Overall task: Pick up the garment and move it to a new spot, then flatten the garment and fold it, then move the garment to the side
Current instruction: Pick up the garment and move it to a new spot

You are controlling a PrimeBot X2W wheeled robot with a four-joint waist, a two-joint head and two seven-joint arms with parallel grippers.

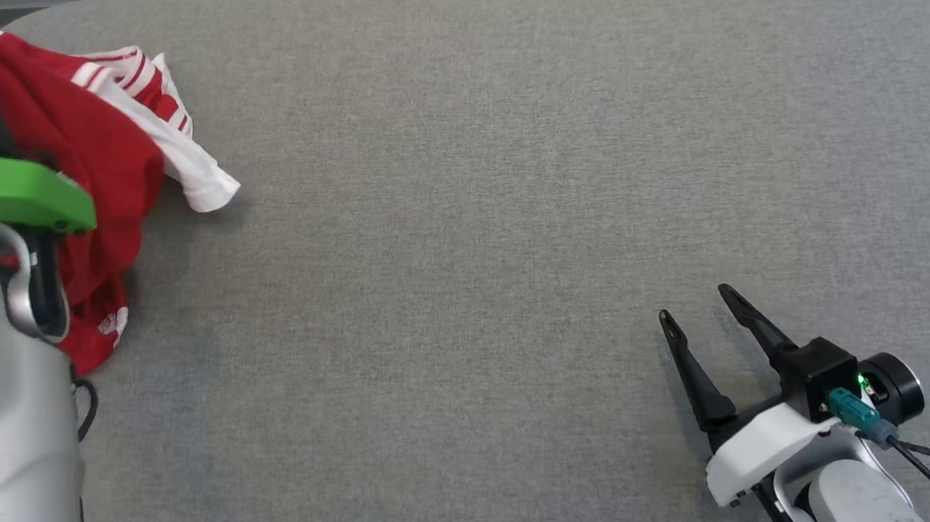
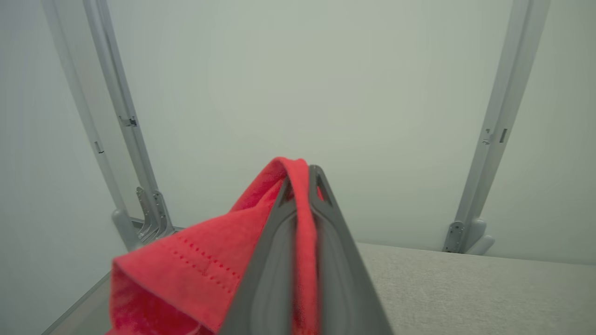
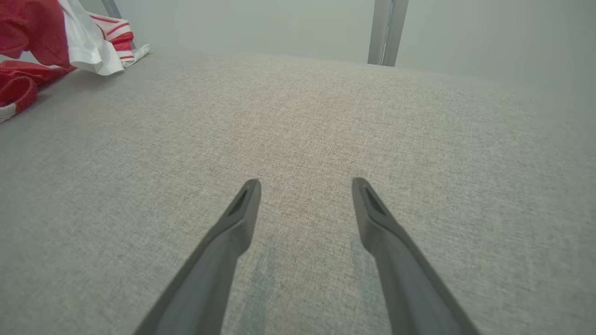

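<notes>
My left fingers (image 2: 270,260) are clenched on a fold of the red garment (image 1: 99,152), the cloth pinched flat between them and looping over the tips, so the pick is made and the carry is what I judge comes next. The garment sits at the far left corner of the desk (image 1: 511,204), bunched beneath my wrist, with its white striped sleeve spilling towards the desk's middle and a red tail trailing towards the near edge. It seems to rest partly on the desk, though I cannot tell how much has lifted. My right fingers (image 1: 698,383) are spread wide with nothing between them, low by the near right corner and well apart from the cloth. The bare stretch of desk lies to the right of my left fingers, so the left arm should carry the garment that way.
</notes>
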